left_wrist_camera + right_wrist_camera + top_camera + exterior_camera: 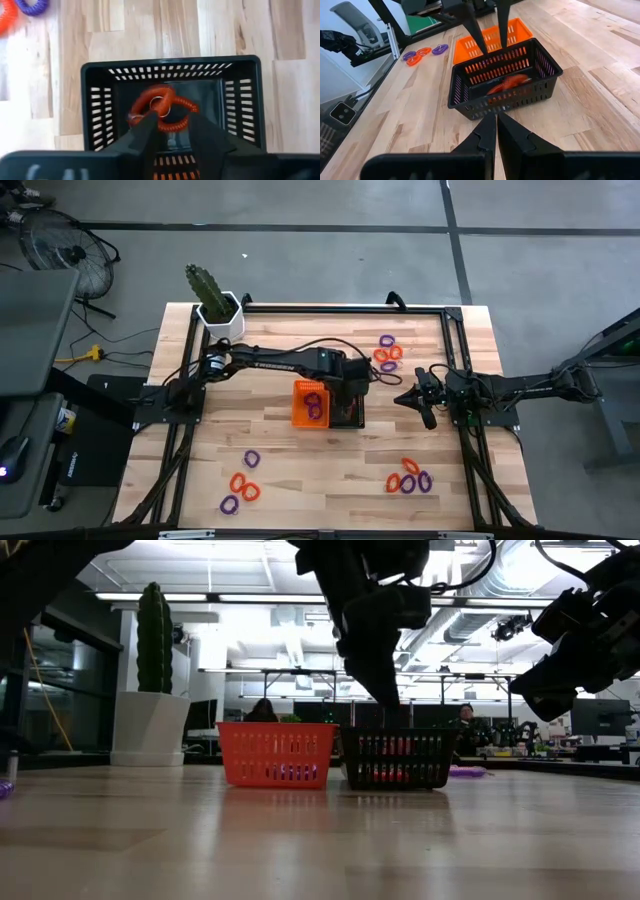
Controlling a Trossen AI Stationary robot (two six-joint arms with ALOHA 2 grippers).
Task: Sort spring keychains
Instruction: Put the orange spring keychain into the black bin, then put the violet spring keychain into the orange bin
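Observation:
My left gripper (pixel 350 393) hangs open over the black bin (pixel 349 415), fingertips just above its rim (pixel 491 47). Orange spring keychains (pixel 161 111) lie on the black bin's floor, below the fingers and apart from them. The orange bin (pixel 308 406) stands against the black bin's left side and holds purple keychains (pixel 315 406). Loose orange and purple keychains lie flat on the table in three groups: far right (pixel 388 353), near left (pixel 240 483) and near right (pixel 410 478). My right gripper (pixel 496 117) is shut and hovers right of the black bin (pixel 405 398), pointing at it.
A potted cactus (pixel 215 305) stands at the table's far left corner. A black frame rail (pixel 330 308) runs along the far edge, and more rails run down both sides. Bare wood lies between the bins and the near keychain groups.

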